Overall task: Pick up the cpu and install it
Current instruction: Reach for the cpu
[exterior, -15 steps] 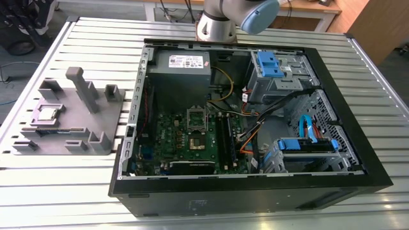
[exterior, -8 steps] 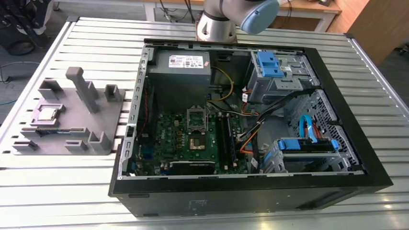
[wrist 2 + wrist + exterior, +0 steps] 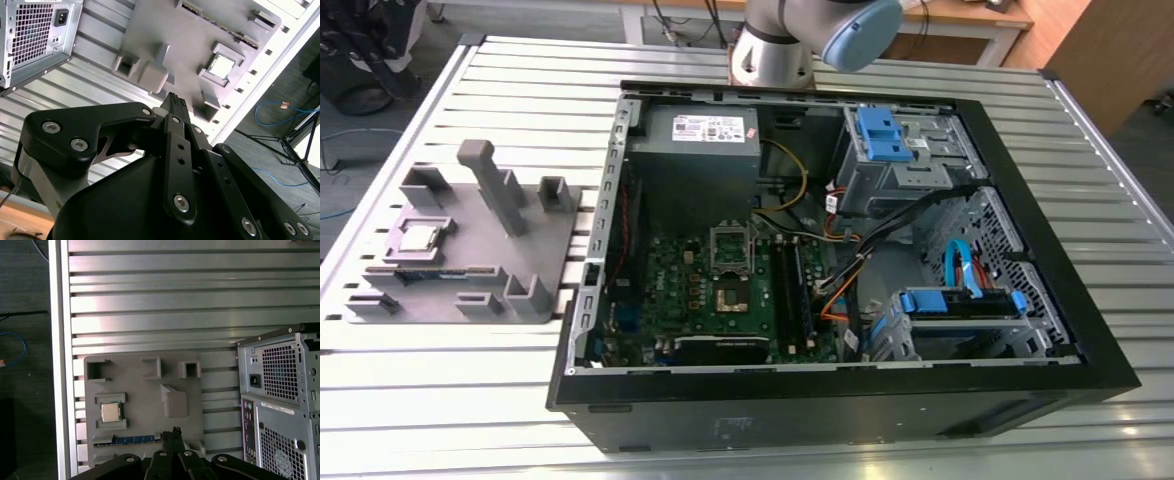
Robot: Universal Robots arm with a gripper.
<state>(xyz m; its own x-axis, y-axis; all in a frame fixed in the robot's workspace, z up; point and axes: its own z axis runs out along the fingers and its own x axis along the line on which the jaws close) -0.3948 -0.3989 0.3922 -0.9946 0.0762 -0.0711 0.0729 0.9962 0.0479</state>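
Hand (image 3: 173, 432) closed, apart from cpu (image 3: 110, 412)

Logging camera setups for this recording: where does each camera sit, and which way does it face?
Exterior view: off the arm, raised, looking down at the open computer case and grey fixture; the arm shows beyond the case.
First wrist view: on the arm, looking straight down past the gripper at the fixture.
Second wrist view: on the arm, looking obliquely past the gripper at it.
Both wrist views share the cpu, seated in the fixture, and the case's rear.
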